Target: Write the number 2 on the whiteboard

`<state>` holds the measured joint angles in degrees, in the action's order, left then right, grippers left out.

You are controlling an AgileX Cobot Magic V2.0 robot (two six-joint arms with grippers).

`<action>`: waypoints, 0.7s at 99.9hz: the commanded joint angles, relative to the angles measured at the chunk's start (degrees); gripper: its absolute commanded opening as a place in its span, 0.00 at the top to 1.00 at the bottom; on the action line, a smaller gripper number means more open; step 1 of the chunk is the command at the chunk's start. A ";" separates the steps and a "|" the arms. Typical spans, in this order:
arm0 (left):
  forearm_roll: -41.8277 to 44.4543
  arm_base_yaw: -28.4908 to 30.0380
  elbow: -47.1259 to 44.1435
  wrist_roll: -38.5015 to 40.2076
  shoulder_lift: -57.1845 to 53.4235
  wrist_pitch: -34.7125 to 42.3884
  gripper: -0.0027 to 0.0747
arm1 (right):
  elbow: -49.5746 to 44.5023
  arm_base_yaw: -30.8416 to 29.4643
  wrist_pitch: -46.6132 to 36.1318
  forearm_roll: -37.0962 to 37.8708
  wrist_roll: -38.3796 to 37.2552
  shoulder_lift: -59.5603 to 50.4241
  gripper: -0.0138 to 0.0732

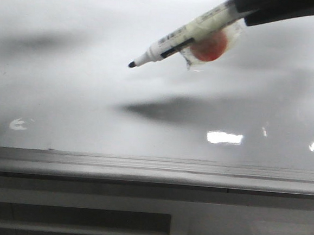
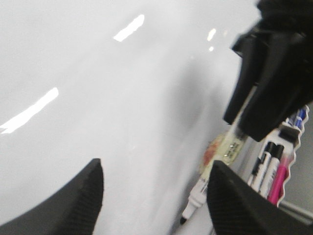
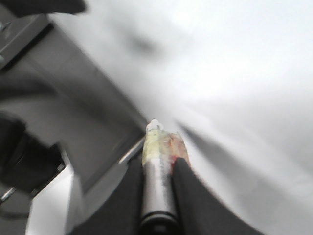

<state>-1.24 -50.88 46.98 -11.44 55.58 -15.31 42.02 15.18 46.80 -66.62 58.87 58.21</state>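
The whiteboard (image 1: 66, 99) fills the front view, glossy and bare where it shows; the number 2 is not written yet. My right gripper (image 1: 239, 9) comes in from the top right, shut on a white marker (image 1: 179, 40) wrapped in clear tape with an orange-red pad (image 1: 209, 45). The black tip (image 1: 132, 64) points left and down, its shadow lower on the board. In the right wrist view the fingers (image 3: 188, 181) clamp the marker (image 3: 156, 147). My left gripper (image 2: 154, 171) is open over the board, beside the marker (image 2: 195, 198).
A grey metal ledge (image 1: 142, 168) runs along the board's lower edge. A holder with several spare markers (image 2: 274, 171) stands beyond the right gripper (image 2: 264, 83) in the left wrist view. Light reflections (image 1: 224, 137) sit low on the board.
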 commanded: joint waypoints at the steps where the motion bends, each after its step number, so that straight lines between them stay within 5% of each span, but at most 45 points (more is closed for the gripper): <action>1: -4.43 3.34 0.37 1.42 -3.87 4.25 0.68 | -3.23 0.16 -6.03 -10.08 6.67 -6.14 0.90; 11: -7.80 6.53 -1.82 1.42 -6.20 4.48 1.00 | -7.24 0.16 -9.17 -18.52 13.47 -10.97 0.90; 28: -9.47 8.47 -5.50 1.42 -8.74 7.98 0.99 | -10.52 0.16 -18.11 -20.02 14.51 -13.04 0.90; 70: -9.79 8.47 -6.37 1.42 -9.13 10.88 0.99 | -10.64 0.16 -20.44 -24.87 21.55 -5.90 0.90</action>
<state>-10.33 -42.58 39.08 -10.69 46.88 -9.52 29.80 15.42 28.02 -87.19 77.27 50.58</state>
